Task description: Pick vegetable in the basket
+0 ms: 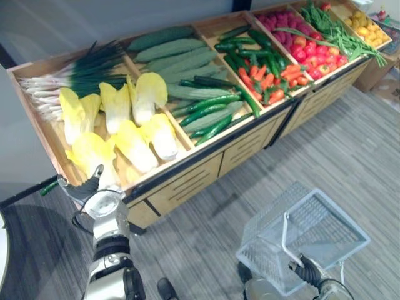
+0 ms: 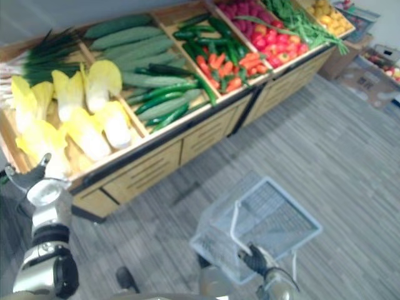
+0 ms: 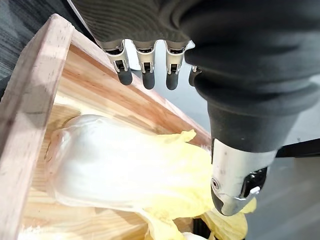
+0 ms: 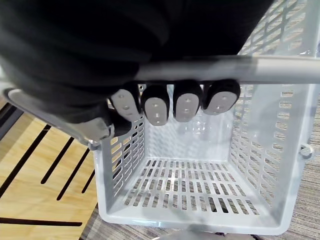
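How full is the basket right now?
Empty. The right wrist view shows the basket's slotted floor bare, with the fingers of the right hand curled round its handle.

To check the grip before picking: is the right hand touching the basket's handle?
Touching. In the right wrist view the right hand has its fingers curled round the handle of the basket.
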